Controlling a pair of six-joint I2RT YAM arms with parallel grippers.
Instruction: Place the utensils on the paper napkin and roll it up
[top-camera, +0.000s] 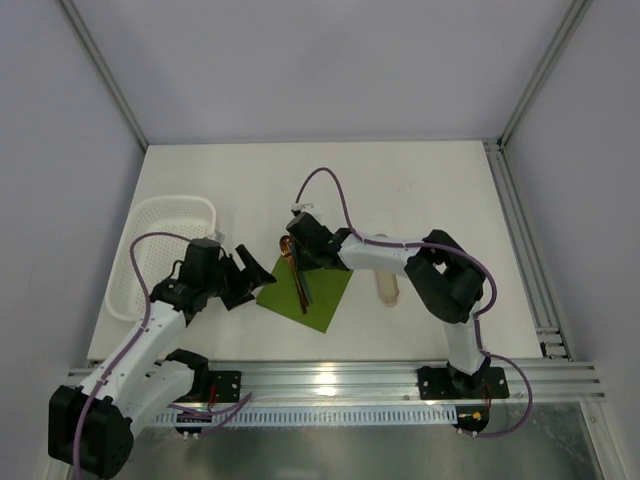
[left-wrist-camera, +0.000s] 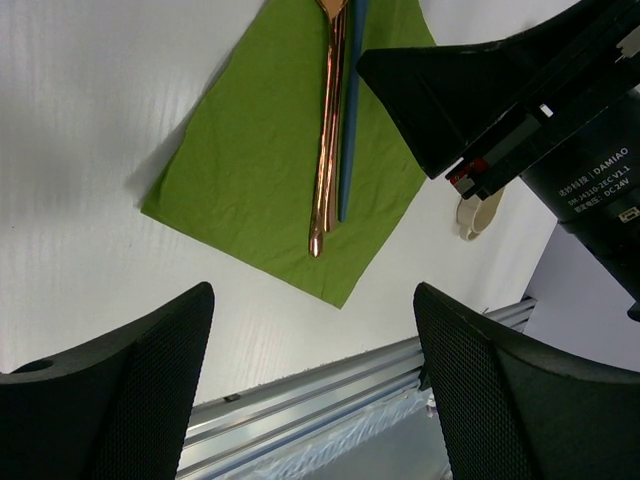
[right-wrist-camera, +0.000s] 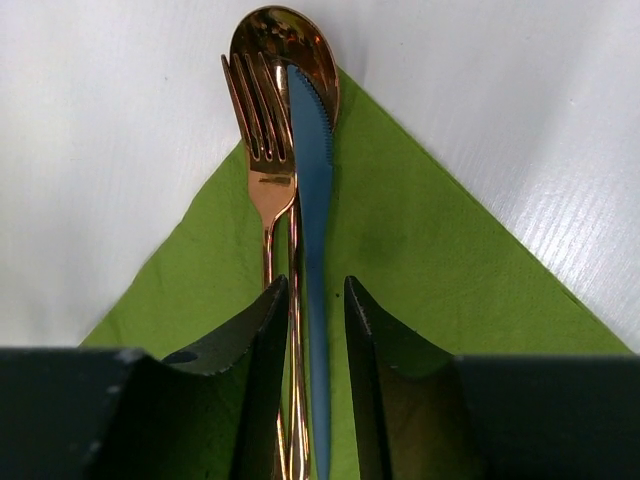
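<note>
Cutlery of shiny copper-brown metal, a slim fork (right-wrist-camera: 262, 130) and a spoon (right-wrist-camera: 300, 40), lies side by side with a blue knife (right-wrist-camera: 312, 180) along the diagonal of the olive-green paper napkin (right-wrist-camera: 420, 250). The napkin lies flat on the white desk (top-camera: 420, 190), one corner pointing away from the arms. The fork's tines and the knife's tip overlap the spoon's bowl, and all three heads reach past that far corner onto the bare desk; the handle ends stop on the paper. The right hand (right-wrist-camera: 315, 285) hangs low over the handles, its fingers a little apart with the knife and a copper handle in the gap; whether they touch the metal cannot be told. The left hand (left-wrist-camera: 312, 295) is spread wide and holds nothing, just beside the napkin's left corner. A white plastic mesh basket (top-camera: 150, 215) stands at the desk's left edge, and a pale beige rounded oblong piece (top-camera: 387, 285) lies right of the napkin.
</note>
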